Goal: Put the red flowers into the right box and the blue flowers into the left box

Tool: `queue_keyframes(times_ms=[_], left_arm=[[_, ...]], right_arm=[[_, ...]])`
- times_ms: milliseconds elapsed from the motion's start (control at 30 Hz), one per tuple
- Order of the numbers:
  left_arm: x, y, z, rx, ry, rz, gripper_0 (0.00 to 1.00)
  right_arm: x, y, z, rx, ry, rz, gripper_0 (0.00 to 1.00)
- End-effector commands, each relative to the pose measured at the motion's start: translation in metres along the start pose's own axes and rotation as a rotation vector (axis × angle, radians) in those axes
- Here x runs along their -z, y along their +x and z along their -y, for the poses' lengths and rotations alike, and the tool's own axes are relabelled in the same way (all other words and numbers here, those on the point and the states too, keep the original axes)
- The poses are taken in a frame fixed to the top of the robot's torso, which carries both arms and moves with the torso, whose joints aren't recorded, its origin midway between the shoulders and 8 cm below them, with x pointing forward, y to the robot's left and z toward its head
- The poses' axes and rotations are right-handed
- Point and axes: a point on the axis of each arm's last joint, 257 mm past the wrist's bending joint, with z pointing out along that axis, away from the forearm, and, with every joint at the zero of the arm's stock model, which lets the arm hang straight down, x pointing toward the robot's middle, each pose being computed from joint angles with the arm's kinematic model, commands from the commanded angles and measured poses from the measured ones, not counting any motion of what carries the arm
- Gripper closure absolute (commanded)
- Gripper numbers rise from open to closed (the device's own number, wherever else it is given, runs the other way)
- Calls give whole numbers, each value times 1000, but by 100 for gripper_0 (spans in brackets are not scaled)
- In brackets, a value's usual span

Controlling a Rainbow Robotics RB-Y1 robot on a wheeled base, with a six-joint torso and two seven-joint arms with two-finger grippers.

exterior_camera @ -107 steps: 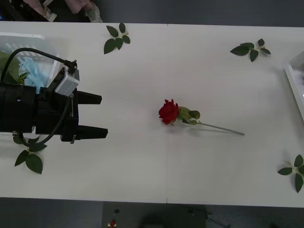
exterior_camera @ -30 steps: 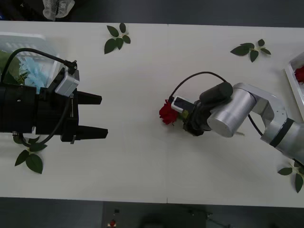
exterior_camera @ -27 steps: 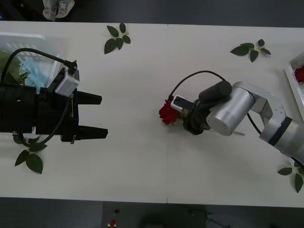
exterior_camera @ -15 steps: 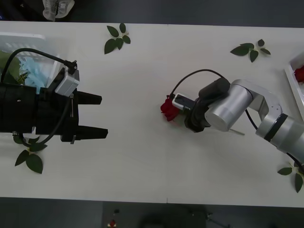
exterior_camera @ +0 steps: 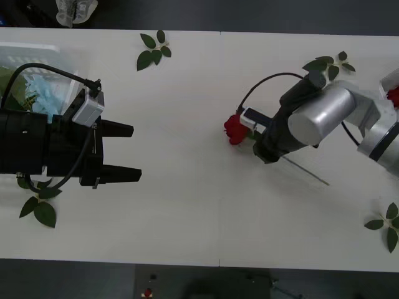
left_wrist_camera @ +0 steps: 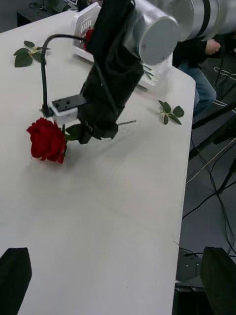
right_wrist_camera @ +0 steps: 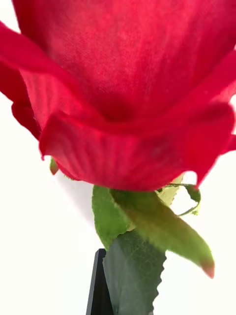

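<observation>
A red flower [exterior_camera: 235, 129], a deep-red rose, is held just behind its head by my right gripper [exterior_camera: 249, 132], right of the table's middle. Its thin stem trails back toward the front right. In the right wrist view the rose head [right_wrist_camera: 123, 88] is very close, with green leaves and one black finger [right_wrist_camera: 98, 288] below it. The left wrist view shows the rose [left_wrist_camera: 47, 140] slightly above the table. Another red flower [exterior_camera: 393, 96] lies in the right box [exterior_camera: 385, 93]. Blue flowers [exterior_camera: 40, 93] lie in the left box [exterior_camera: 31, 48]. My left gripper [exterior_camera: 131, 152] is parked at the left, open.
Loose green leaf sprigs lie at the back left [exterior_camera: 153, 50], back right [exterior_camera: 327, 65], front right [exterior_camera: 386, 224] and front left [exterior_camera: 37, 205]. The white table [exterior_camera: 187, 212] runs to a dark front edge. A person sits beyond the table's right end [left_wrist_camera: 206, 49].
The right arm came in, closed on the rose and has carried it up and toward the right box. The left arm has not moved.
</observation>
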Motion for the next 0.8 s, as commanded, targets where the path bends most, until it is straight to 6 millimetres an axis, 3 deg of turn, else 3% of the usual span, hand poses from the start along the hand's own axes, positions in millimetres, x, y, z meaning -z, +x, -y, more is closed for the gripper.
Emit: queue_keyframes(times_ms=[33, 133, 167, 233, 367, 467, 600, 700, 800], left_arm=[[5, -1, 2, -47, -8, -7, 0], [5, -1, 2, -47, -8, -7, 0], [5, -1, 2, -47, -8, -7, 0], [5, -1, 2, -47, -8, -7, 0], [5, -1, 2, -47, -8, -7, 0], [5, -1, 2, -47, -8, -7, 0], [5, -1, 2, -47, -8, -7, 0], [5, -1, 2, -47, -8, -7, 0], [5, -1, 2, -47, -8, -7, 0]], right_arm=[[73, -25, 74, -149, 66, 35, 100], [114, -27, 106, -297, 39, 53, 100], [136, -22, 126, -393, 22, 61, 100], [159, -13, 148, -490, 11, 73, 100], [218, 35, 206, -742, 18, 79, 100], [245, 70, 229, -885, 18, 87, 100], [260, 114, 251, -998, 72, 72, 100], [260, 151, 276, -1076, 157, 79, 100], [258, 170, 308, -1048, 296, 107, 100]])
